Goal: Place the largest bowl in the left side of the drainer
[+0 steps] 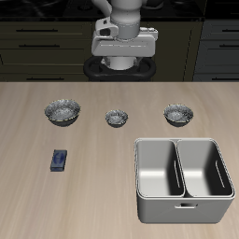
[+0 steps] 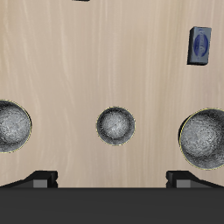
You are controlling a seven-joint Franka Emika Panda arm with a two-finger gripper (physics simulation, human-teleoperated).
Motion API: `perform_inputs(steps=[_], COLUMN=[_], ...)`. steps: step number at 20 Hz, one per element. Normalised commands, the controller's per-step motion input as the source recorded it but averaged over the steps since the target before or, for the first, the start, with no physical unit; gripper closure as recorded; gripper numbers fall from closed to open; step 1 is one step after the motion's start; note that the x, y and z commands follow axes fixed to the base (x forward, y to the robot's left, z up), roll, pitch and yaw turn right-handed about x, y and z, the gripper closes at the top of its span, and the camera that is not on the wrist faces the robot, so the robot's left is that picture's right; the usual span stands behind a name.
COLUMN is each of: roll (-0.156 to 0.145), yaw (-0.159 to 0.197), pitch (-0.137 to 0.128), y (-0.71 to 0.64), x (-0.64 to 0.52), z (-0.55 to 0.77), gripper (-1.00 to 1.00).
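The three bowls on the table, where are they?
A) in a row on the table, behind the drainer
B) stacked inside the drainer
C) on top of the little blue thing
A: the largest bowl, the tiny bowl and the mid-sized bowl sit apart in a row on the table, and both basins of the drainer hold nothing.

1. The robot arm [image 1: 122, 11] is white and round, like a thick tube.
2. It has light grey shading on its curved parts.
3. The gripper [image 1: 122, 58] has a wide, flat, boxy body in white and light grey.
4. Small dark marks sit on the front of that box.
5. Under the box is a short, round white part.
6. A dark, black round piece sits around it, low down.
7. In the wrist view, the fingers [image 2: 42, 179] look dark grey and blocky.
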Motion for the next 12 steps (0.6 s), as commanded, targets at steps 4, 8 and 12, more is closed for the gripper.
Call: perform_inputs(steps=[4,8,12], roll=[0.007,-0.006,-0.02], yaw=[0.006,0.004,-0.019], pitch=[0.0,0.002,0.002], y=[-0.31,-0.41,-0.41], x=[0.05,0.08,0.07], z=[0.0,-0.03,-0.02], gripper=[-1.0,-1.0,-1.0])
